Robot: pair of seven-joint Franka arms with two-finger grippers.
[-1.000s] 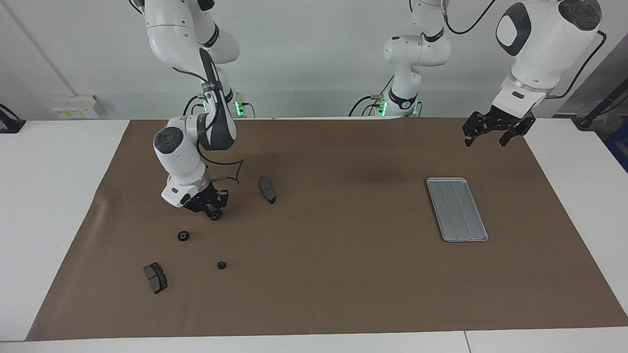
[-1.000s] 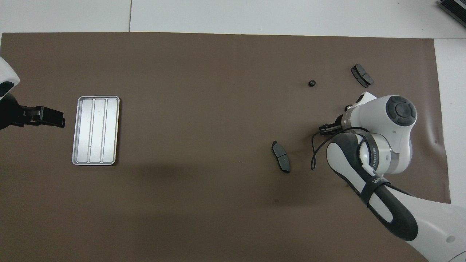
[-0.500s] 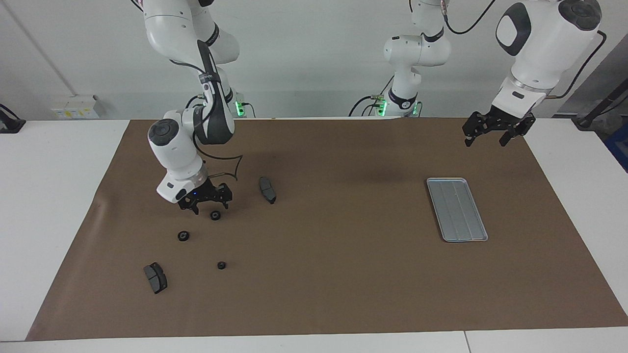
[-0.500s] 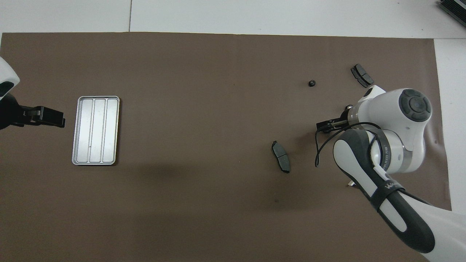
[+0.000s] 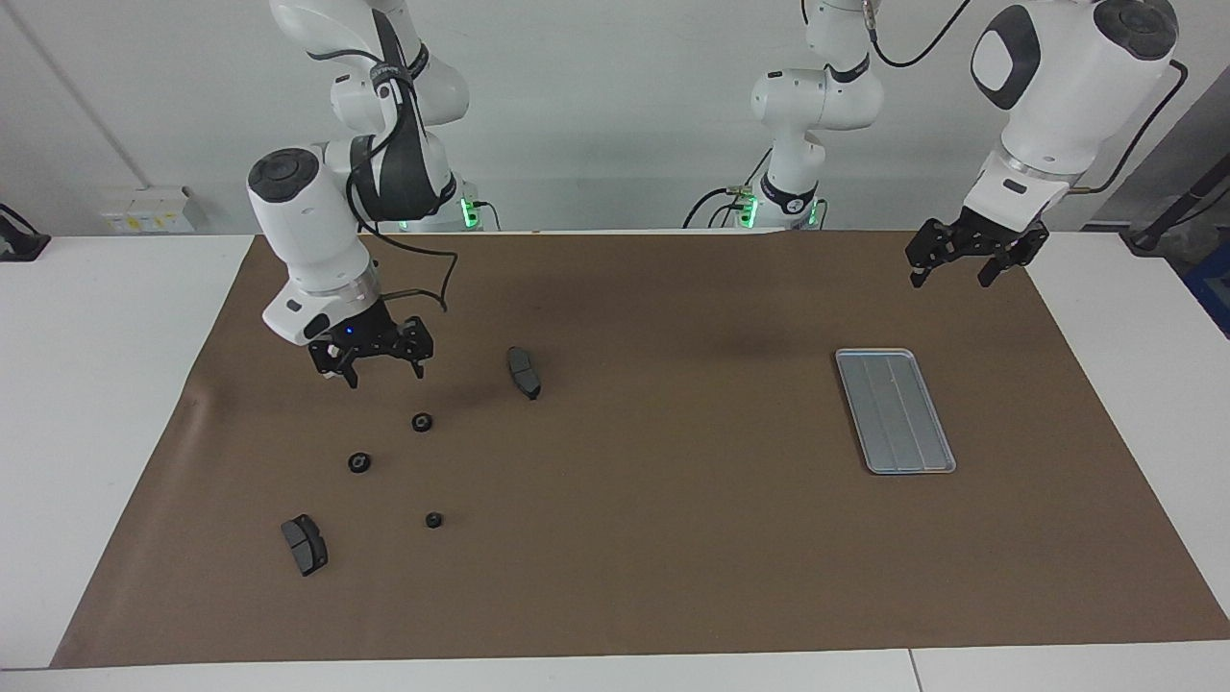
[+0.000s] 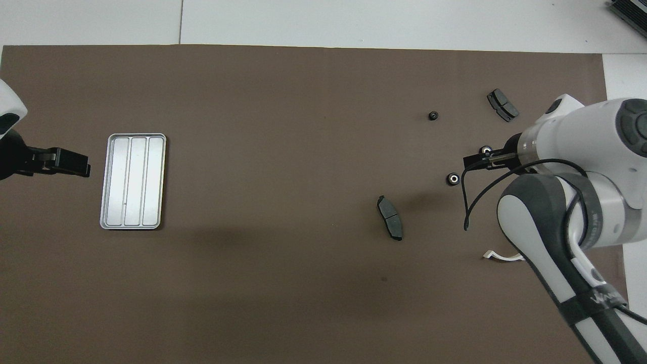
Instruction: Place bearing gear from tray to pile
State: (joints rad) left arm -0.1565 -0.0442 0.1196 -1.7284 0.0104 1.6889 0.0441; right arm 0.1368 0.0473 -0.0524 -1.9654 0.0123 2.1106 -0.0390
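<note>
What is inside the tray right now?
Nothing: the tray shows only its bare ridged floor in both views, with no part covered. The bearing gears lie on the mat near the brake pads.

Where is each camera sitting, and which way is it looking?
Facing view: high across the table, looking at both robots; parts of both arms, right gripper and left gripper show.
Overhead view: high above the robots' end, looking down; right arm and left gripper show.
Both show the tray and brake pads.
</note>
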